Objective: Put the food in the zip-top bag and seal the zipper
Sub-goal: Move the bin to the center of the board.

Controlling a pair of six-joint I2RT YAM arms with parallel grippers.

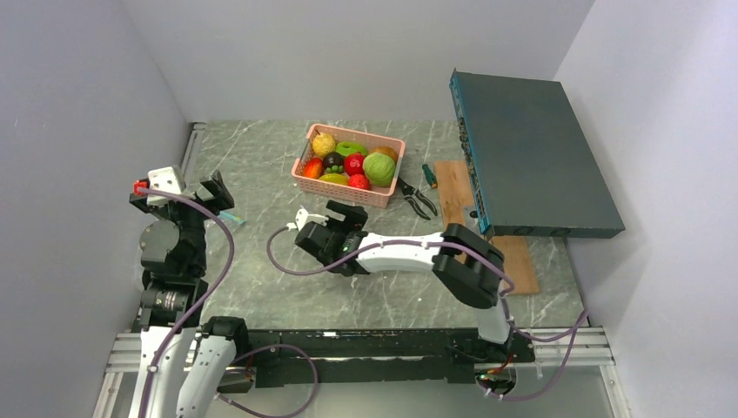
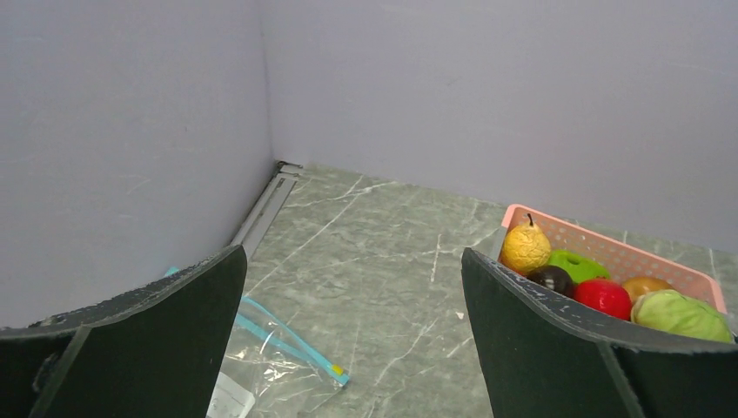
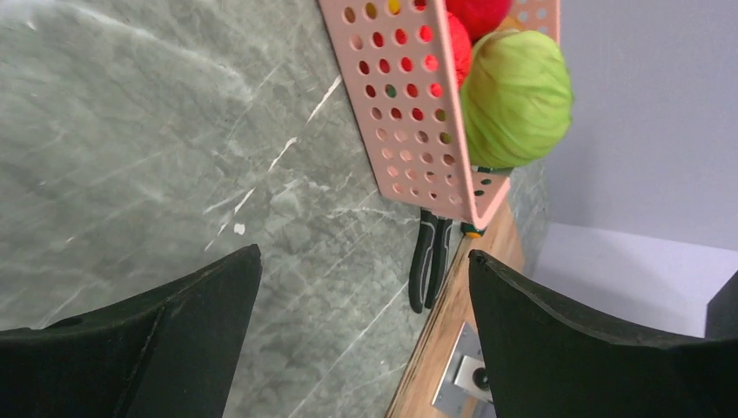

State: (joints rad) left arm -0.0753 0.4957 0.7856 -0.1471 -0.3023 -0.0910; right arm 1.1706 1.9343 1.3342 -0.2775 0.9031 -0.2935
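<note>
Both grippers are standing with jaws spread wide and are holding nothing. The left gripper (image 2: 352,261) is hovering at the left of the top view. Only its wrist view is showing the zip-top bag (image 2: 261,357) clearly: it is lying flat on the table (image 2: 392,226) at the lower left of that frame, with the zipper (image 2: 291,344) near the left finger. The right gripper (image 3: 363,257) is pointing toward the pink basket (image 3: 409,113) in the upper middle. The food (image 1: 352,161) is lying inside this basket. The right wrist view is showing black pliers (image 3: 426,261) just beside the basket wall. The top view alone is showing the dark box (image 1: 531,157) at the right.
</note>
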